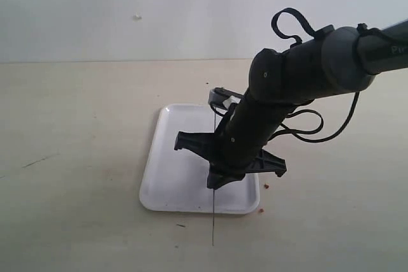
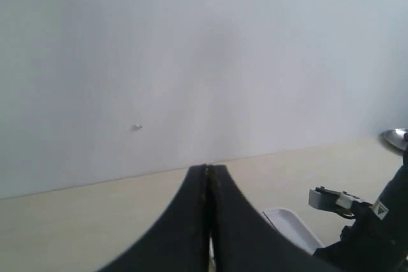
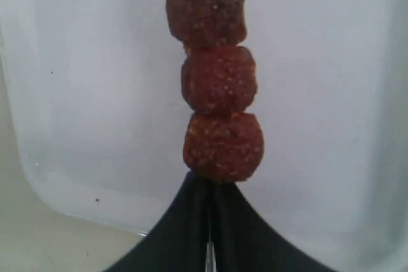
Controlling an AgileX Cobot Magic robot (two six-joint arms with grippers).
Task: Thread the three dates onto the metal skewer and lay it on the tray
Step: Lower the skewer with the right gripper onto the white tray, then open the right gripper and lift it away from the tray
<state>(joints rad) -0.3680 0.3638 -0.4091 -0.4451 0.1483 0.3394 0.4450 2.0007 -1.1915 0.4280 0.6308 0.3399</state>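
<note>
The three dates (image 3: 220, 79) sit in a row on the metal skewer (image 3: 210, 258), touching one another, just past my right gripper's tips. My right gripper (image 3: 209, 179) is shut on the skewer, low over the white tray (image 3: 95, 93). In the exterior view the skewer (image 1: 213, 227) shows as a thin line crossing the tray (image 1: 172, 176) and sticking out past its near rim. There the right gripper (image 1: 217, 179) and arm hide the dates. I cannot tell whether the skewer touches the tray. My left gripper (image 2: 208, 169) is shut on nothing, held off to the side.
A few reddish crumbs (image 1: 266, 186) lie on the wooden table beside the tray's right rim. A pale wall stands behind the table. In the left wrist view a corner of the tray (image 2: 290, 224) and part of the right arm (image 2: 376, 234) show.
</note>
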